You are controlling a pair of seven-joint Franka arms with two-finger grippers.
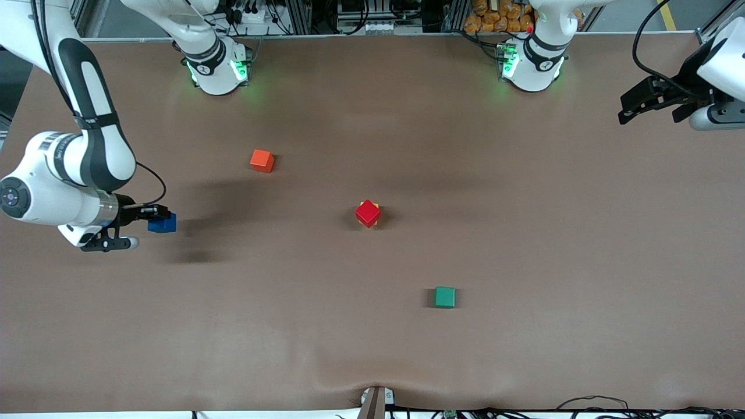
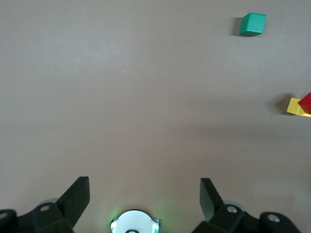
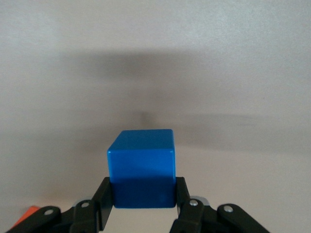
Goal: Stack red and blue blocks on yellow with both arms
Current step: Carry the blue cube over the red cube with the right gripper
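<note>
front view: we see the red block [image 1: 368, 213] already sitting on the yellow block [image 1: 375, 206] mid surface [image 1: 524, 262], slightly rotated so yellow corners peek out underneath. so we judge the first half done. the right pincer [image 1: 152, 220] is at the right arm's end of the surface, pinching the blue block [image 1: 163, 223]; the shadow on the surface beside and below it suggests it's lifted, well apart from the stack. the left pincer [image 1: 643, 105] hangs at the left arm's end, nothing in it; that arm looks to be waiting. an orange-red cube [image 1: 262, 160] lies farther from the camera than the stack, a green cube [image 1: 445, 297] nearer; neither is part of the job.

left wrist view: the left pincer [image 2: 145, 194] has its fingers [image 2: 77, 196] spread wide, nothing between them, bare surface underneath. the green cube [image 2: 252, 24] and the edge of the yellow block [image 2: 296, 107] with the red block [image 2: 306, 103] on it show far off.

right wrist view: the right pincer [image 3: 144, 194] grips the blue block [image 3: 142, 167] by its lower sides, block held square. a sliver of the orange-red cube [image 3: 26, 215] shows at the frame edge.

left to do, as we judge it: carry blue over to the stack, set it on red, let go. the red's twist on yellow could make the top landing a bit fussy.
</note>
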